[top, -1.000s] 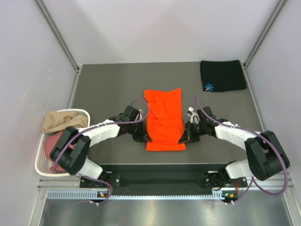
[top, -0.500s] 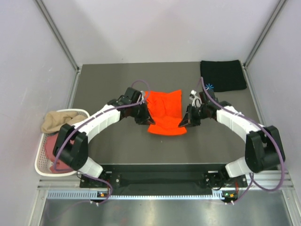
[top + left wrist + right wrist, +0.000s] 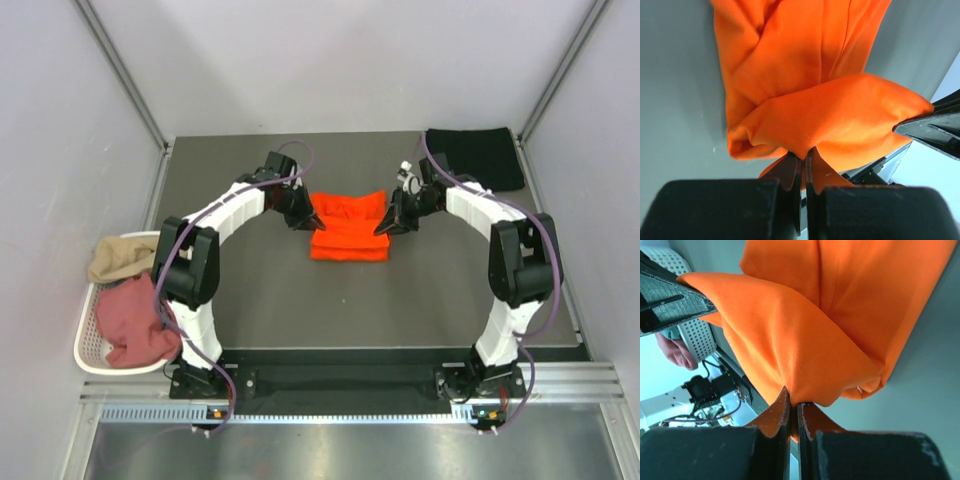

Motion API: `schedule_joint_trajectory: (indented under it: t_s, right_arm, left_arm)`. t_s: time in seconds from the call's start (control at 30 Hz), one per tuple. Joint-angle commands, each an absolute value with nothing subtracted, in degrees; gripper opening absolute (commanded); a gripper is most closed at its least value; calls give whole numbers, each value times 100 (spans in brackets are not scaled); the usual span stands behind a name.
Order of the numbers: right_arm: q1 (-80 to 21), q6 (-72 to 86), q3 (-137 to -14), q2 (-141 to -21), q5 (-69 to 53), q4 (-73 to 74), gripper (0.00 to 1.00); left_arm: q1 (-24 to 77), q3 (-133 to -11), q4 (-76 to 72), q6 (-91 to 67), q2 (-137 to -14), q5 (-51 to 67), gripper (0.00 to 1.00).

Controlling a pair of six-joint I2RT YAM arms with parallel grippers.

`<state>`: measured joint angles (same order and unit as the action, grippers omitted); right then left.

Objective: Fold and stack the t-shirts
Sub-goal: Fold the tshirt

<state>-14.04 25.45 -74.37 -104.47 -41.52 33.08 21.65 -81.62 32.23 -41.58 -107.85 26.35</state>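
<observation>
Jaws of left gripper (image 3: 309, 219) and right gripper (image 3: 383, 228) are clamping the orange t-shirt (image 3: 348, 238) mid-fold. Black t-shirt (image 3: 478, 158) is lying folded; tan shirt (image 3: 120, 257) and pink shirt (image 3: 135, 322) are waiting in the basket (image 3: 85, 338).

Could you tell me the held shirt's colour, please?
The shirt is bright orange; left wrist view.

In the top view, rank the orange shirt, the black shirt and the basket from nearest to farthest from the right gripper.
1. The orange shirt, centre, pinched in the right gripper.
2. The black shirt, far right corner.
3. The basket, far left, near side.
</observation>
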Motion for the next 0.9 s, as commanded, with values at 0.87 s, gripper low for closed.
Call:
schedule_joint_trajectory:
  t_s: [0.87]
  right_arm:
    - [-1072, 2733, -9729, -12436, -4509, 3428, 1]
  left_arm:
    - [1696, -10169, 3392, -4113, -12550, 3138, 0]
